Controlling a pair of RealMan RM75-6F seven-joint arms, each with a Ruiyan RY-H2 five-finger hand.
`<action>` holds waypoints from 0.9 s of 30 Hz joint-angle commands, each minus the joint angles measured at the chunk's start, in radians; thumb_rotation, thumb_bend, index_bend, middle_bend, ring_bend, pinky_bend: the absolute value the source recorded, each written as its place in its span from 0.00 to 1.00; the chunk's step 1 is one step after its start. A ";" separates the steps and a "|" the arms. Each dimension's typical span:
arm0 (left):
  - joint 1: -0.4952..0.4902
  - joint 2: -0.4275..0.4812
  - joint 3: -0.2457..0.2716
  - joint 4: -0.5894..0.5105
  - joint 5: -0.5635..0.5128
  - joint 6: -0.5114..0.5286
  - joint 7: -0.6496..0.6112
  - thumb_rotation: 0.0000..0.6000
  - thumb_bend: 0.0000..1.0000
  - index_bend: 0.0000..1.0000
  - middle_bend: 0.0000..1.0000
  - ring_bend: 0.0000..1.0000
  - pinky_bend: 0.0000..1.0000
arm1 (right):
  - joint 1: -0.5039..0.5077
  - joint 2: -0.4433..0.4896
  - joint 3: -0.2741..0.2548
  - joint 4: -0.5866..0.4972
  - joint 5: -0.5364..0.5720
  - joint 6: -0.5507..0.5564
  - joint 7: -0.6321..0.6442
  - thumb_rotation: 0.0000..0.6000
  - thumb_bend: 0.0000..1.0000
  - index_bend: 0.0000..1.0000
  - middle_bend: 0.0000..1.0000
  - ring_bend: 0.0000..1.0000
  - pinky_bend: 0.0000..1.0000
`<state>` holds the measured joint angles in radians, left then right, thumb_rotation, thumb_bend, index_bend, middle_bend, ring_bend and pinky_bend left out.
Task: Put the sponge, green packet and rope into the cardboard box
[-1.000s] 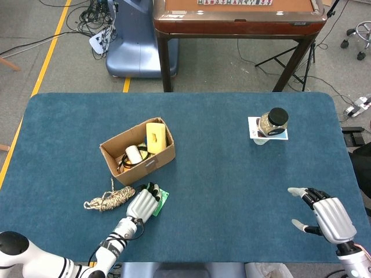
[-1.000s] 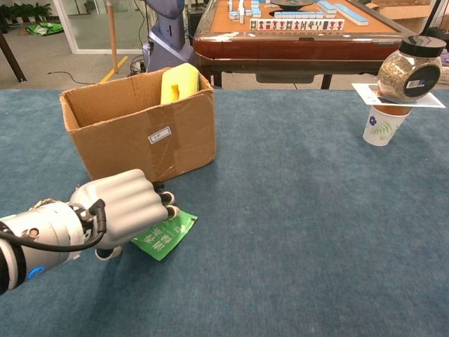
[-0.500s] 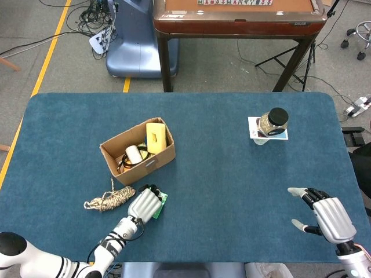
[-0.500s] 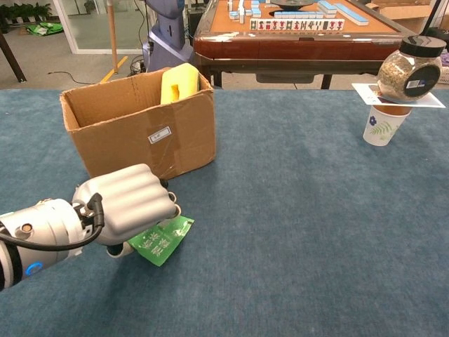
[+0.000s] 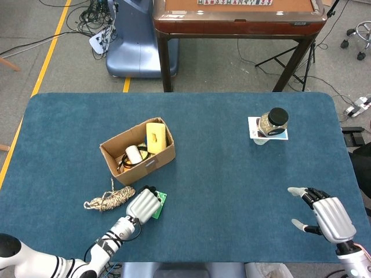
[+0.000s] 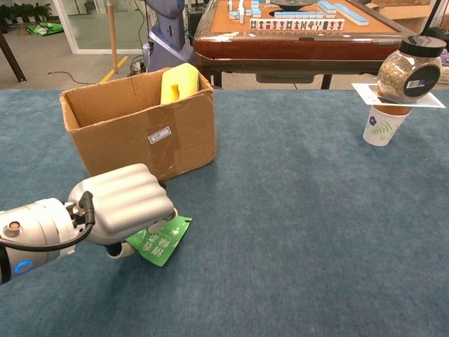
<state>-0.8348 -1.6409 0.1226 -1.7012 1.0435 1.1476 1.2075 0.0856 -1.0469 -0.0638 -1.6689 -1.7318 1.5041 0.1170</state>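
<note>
Left hand (image 6: pixel 123 207) lies fingers-down over the green packet (image 6: pixel 160 241) on the table, grip unclear. Right hand (image 5: pixel 327 215) spread, holding nothing. Sponge (image 5: pixel 155 137) sits in the cardboard box (image 6: pixel 140 133); rope (image 5: pixel 109 200) beside the box.

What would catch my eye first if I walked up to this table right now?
Probably the silvery left hand near the front edge, its fingers curled over a green packet lying on the blue table. Just behind it stands an open cardboard box with a yellow sponge poking out. Far right, a jar sits on a card atop a paper cup.
</note>
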 commanded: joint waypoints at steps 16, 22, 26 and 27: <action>0.061 -0.003 -0.008 0.088 0.226 -0.002 -0.262 1.00 0.21 0.67 0.74 0.43 0.57 | 0.000 0.001 0.001 0.000 0.001 0.001 0.002 1.00 0.01 0.29 0.37 0.33 0.45; 0.078 0.008 -0.016 0.102 0.271 -0.010 -0.340 1.00 0.21 0.68 0.75 0.43 0.57 | 0.000 0.000 0.001 0.000 0.001 -0.001 0.000 1.00 0.01 0.29 0.37 0.33 0.45; 0.087 0.009 -0.019 0.124 0.322 -0.005 -0.395 1.00 0.25 0.67 0.75 0.44 0.57 | 0.000 -0.001 0.001 0.000 0.001 0.000 0.000 1.00 0.01 0.29 0.37 0.33 0.45; 0.090 0.009 -0.020 0.129 0.332 -0.005 -0.409 1.00 0.25 0.67 0.75 0.44 0.57 | 0.000 -0.001 0.001 0.001 0.001 -0.001 0.000 1.00 0.01 0.29 0.37 0.33 0.45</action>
<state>-0.7517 -1.6331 0.1052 -1.5846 1.3535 1.1411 0.8230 0.0857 -1.0477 -0.0627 -1.6684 -1.7304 1.5032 0.1169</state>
